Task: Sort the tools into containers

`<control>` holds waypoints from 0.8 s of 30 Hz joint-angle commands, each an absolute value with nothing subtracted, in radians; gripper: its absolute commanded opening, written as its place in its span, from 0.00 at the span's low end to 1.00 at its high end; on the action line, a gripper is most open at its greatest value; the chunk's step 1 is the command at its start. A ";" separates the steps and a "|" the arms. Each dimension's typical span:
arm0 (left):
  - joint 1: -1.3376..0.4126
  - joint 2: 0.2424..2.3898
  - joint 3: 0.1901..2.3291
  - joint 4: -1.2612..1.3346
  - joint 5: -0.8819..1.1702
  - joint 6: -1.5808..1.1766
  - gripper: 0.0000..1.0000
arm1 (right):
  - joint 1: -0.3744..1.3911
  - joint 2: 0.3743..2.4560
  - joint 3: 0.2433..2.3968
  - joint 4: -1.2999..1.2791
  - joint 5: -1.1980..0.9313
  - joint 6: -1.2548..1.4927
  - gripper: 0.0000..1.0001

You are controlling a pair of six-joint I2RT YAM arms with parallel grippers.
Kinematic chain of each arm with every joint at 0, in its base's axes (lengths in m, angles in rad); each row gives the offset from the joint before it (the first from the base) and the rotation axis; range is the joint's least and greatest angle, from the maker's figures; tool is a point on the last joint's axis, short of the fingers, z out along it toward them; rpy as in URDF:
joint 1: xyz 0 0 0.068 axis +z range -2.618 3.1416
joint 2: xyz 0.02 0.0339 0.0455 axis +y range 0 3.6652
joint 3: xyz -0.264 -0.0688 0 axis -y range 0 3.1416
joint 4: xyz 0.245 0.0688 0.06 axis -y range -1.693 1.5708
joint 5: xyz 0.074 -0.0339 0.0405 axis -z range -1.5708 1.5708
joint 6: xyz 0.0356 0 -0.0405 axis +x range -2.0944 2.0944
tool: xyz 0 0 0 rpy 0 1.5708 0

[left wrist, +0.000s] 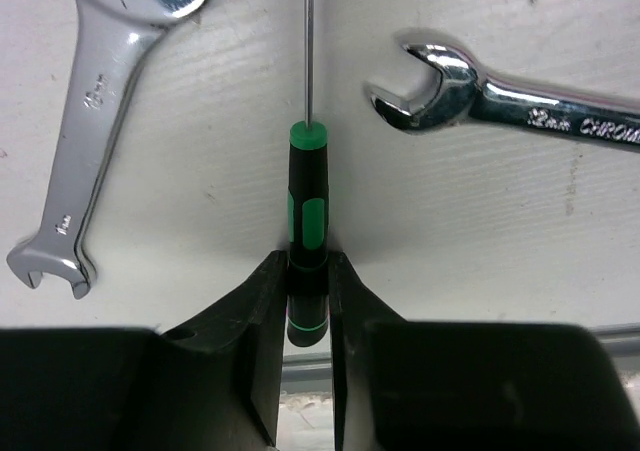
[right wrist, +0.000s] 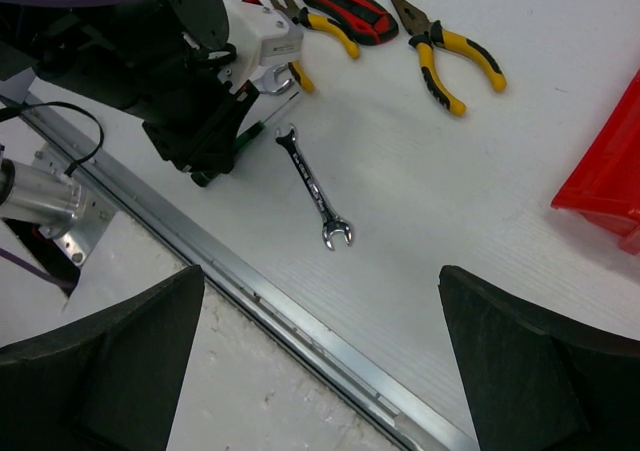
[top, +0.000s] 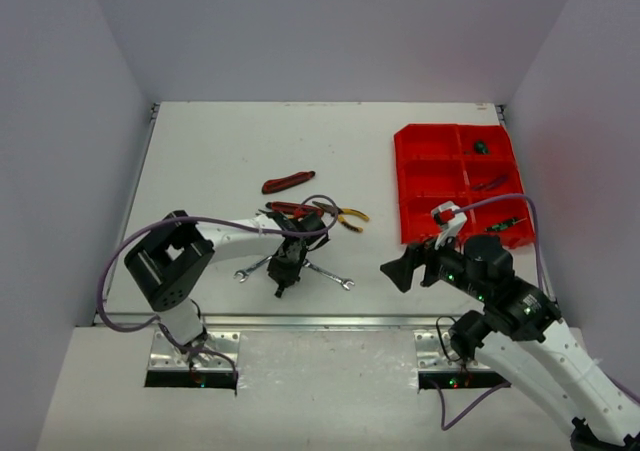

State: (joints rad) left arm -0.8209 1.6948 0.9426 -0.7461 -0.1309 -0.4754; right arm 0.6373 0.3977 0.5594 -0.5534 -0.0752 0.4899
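Observation:
My left gripper (left wrist: pixel 305 281) is shut on the butt end of a green-and-black screwdriver (left wrist: pixel 307 211) lying on the table, its thin shaft pointing away. One silver wrench (left wrist: pixel 100 121) lies to its left and another (left wrist: pixel 500 106) to its right. From above, the left gripper (top: pixel 283 271) is low over the table between those wrenches. Behind it lie yellow-handled pliers (top: pixel 343 215), a red-black utility knife and a red-handled tool (top: pixel 288 182). The red tray (top: pixel 425 176) stands at the right. My right gripper (top: pixel 400 268) hangs open and empty in front of the tray.
The tray holds a small dark item (top: pixel 481 147), a red screwdriver (top: pixel 490 183) and a green one (top: pixel 505 225). A metal rail (right wrist: pixel 300 316) runs along the table's near edge below the right gripper (right wrist: pixel 320 271). Grey walls close in the left, back and right.

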 commanded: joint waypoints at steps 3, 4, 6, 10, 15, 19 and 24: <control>-0.930 1.519 0.948 -0.811 -0.191 -0.569 0.00 | 0.637 0.414 0.511 -0.411 -0.193 0.545 0.99; -0.940 1.475 0.957 -0.817 -0.183 -0.571 0.00 | 0.637 0.416 0.502 -0.382 -0.205 0.562 0.99; -0.958 1.404 0.972 -0.813 -0.169 -0.572 0.00 | 0.638 0.424 0.485 -0.319 -0.214 0.598 0.99; -0.964 1.234 0.932 -0.581 0.007 -0.544 0.00 | 0.637 0.483 0.474 -0.232 -0.208 0.709 0.99; -0.965 1.122 0.783 -0.096 0.350 -0.570 0.00 | 0.639 0.559 0.420 0.052 -0.385 0.819 0.95; -0.966 1.149 0.763 0.099 0.462 -0.598 0.00 | 0.641 0.672 0.429 0.152 -0.447 0.869 0.82; -0.968 1.161 0.747 0.207 0.537 -0.615 0.00 | 0.642 0.683 0.416 0.157 -0.419 0.885 0.57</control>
State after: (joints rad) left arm -0.9575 1.1679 0.7558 -0.0366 0.4019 -0.5885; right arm 0.6384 0.6875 0.4179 0.0376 -0.3942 0.8425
